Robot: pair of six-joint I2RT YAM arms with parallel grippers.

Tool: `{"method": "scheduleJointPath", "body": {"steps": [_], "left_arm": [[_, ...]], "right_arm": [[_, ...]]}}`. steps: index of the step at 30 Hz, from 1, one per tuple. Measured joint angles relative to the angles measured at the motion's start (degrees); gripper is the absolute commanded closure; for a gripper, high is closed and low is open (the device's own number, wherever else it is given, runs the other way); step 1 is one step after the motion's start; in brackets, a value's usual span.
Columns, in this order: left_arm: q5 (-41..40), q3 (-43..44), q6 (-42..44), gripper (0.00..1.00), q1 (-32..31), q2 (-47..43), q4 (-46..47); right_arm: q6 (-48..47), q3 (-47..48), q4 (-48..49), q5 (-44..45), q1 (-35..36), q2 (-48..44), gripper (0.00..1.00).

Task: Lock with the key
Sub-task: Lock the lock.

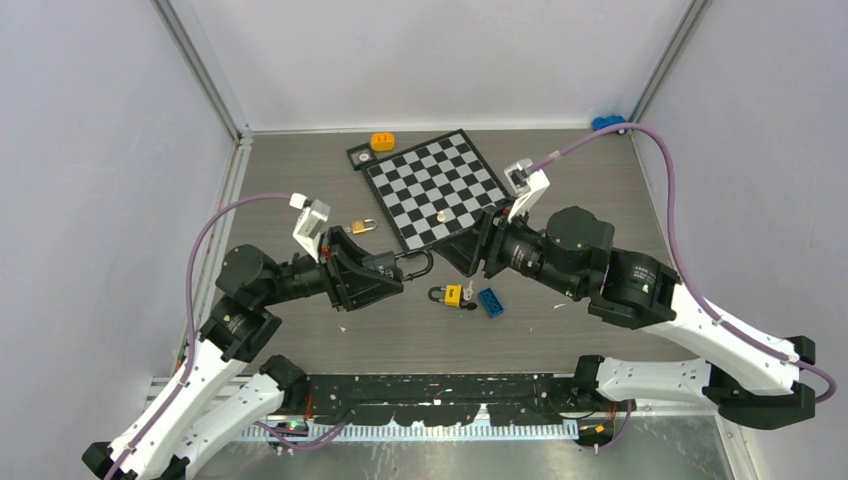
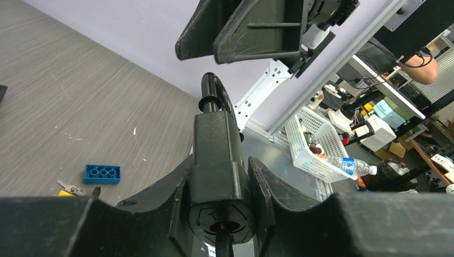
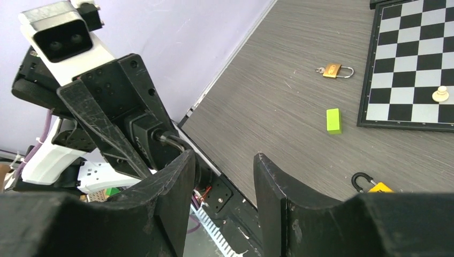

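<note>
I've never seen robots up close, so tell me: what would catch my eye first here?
The black padlock stands out, pinched in the left arm's fingers at mid-table, facing the right arm's fingers, which are open and empty. Behind them lies a checkered chessboard; nearer the arms' bases, a yellow padlock lies beside a blue brick.

Pale lilac walls (image 1: 430,60) are framed by aluminium posts (image 1: 200,65) at the overhead view's upper corners; a grey wood-grain tabletop (image 1: 300,170) is spread below (a cluttered workshop (image 2: 385,128) is glimpsed at the left wrist view's right).
</note>
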Motion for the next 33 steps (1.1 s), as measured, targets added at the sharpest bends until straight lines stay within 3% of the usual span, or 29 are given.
{"method": "scheduleJointPath", "body": {"steps": [11,17,28,33], "left_arm": [[-1.03,0.11,3.19,1.00,0.00,0.22,-4.55],[-1.73,0.24,4.55,1.00,0.00,0.63,-6.23],[-2.54,0.35,4.74,1.00,0.00,0.81,-7.37],[-2.58,0.35,4.28,1.00,0.04,1.05,-7.30]], "right_arm": [[1.64,1.25,-1.11,-2.19,0.00,4.26,0.52],[2.08,1.55,-3.26,-3.76,0.02,6.43,0.58],[1.11,1.55,-3.76,-4.72,0.02,6.88,0.93],[-1.42,0.22,-1.55,-4.63,0.13,6.58,0.93]]}}
